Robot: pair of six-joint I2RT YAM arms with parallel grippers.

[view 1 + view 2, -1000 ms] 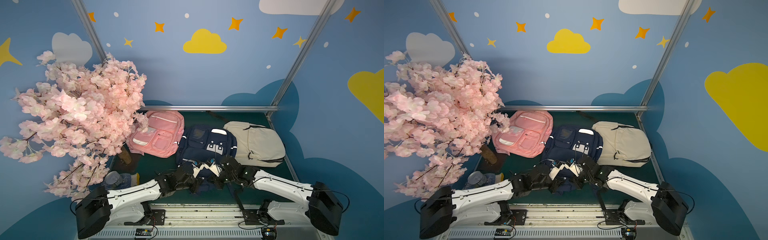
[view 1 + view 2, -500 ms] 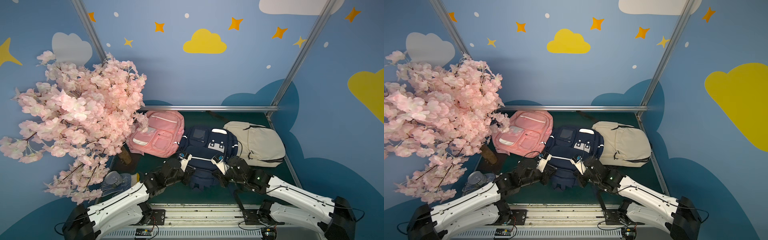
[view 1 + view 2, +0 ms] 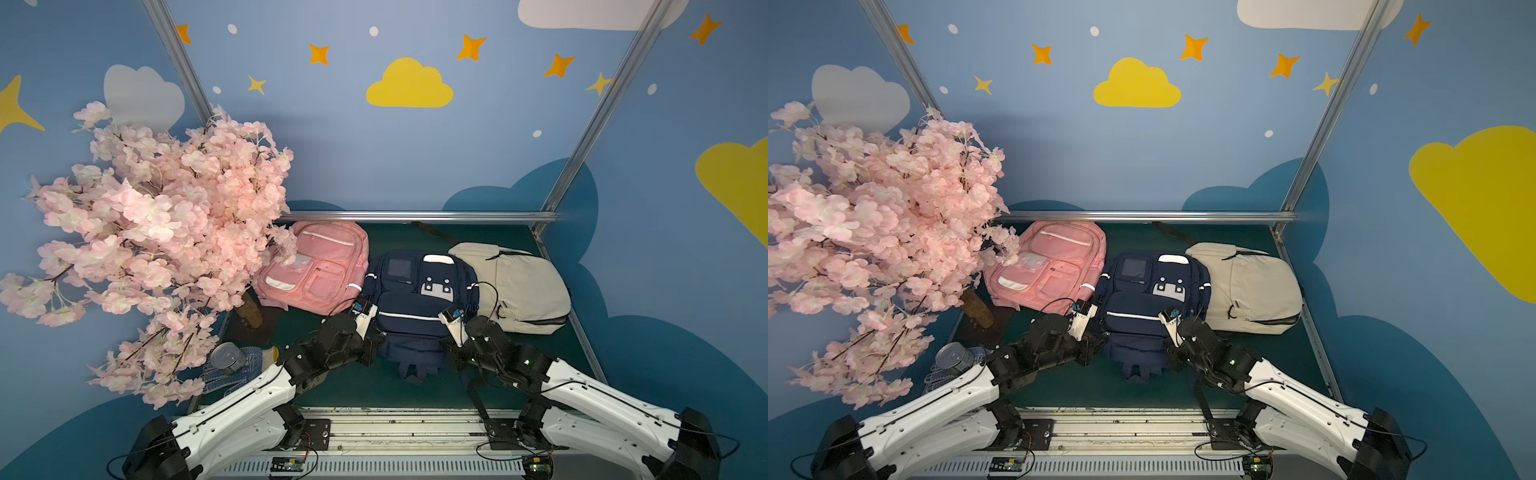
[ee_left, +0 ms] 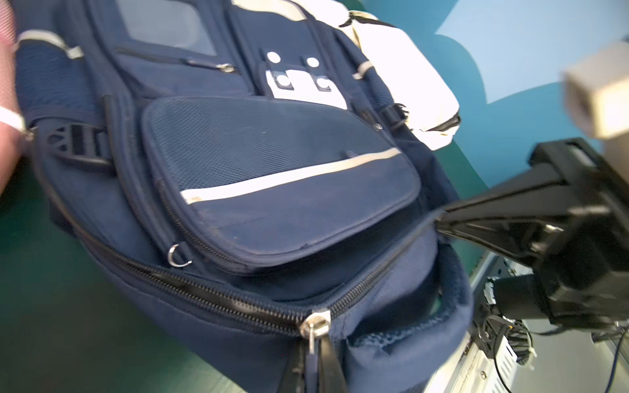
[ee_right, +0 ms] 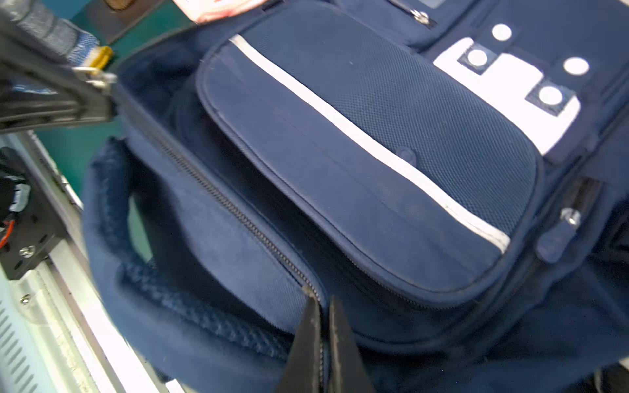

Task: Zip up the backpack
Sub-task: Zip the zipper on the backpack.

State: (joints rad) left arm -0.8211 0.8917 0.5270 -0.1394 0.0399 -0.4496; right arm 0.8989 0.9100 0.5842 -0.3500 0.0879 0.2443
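Observation:
The navy backpack (image 3: 415, 299) (image 3: 1144, 301) lies flat in the middle in both top views, between the two arms. My left gripper (image 4: 315, 350) (image 3: 374, 343) is shut on the metal zipper pull, just under the silver slider (image 4: 316, 323). From the slider toward my right gripper the teeth look joined. On the slider's other side two rows stand apart with a dark gap. My right gripper (image 5: 323, 306) (image 3: 448, 345) is shut on the backpack's zipper edge at the near right corner. Its tip (image 4: 442, 217) shows in the left wrist view.
A pink backpack (image 3: 320, 266) lies to the left and a beige backpack (image 3: 519, 286) to the right, both touching the navy one. A blossom tree (image 3: 158, 232) overhangs the left side, with a can (image 3: 226, 357) near its base. A metal rail (image 3: 395, 424) runs along the front.
A second ago both grippers were close together at the middle of the backpack's near end. They have moved apart: the left went left with the zipper pull, the right went right.

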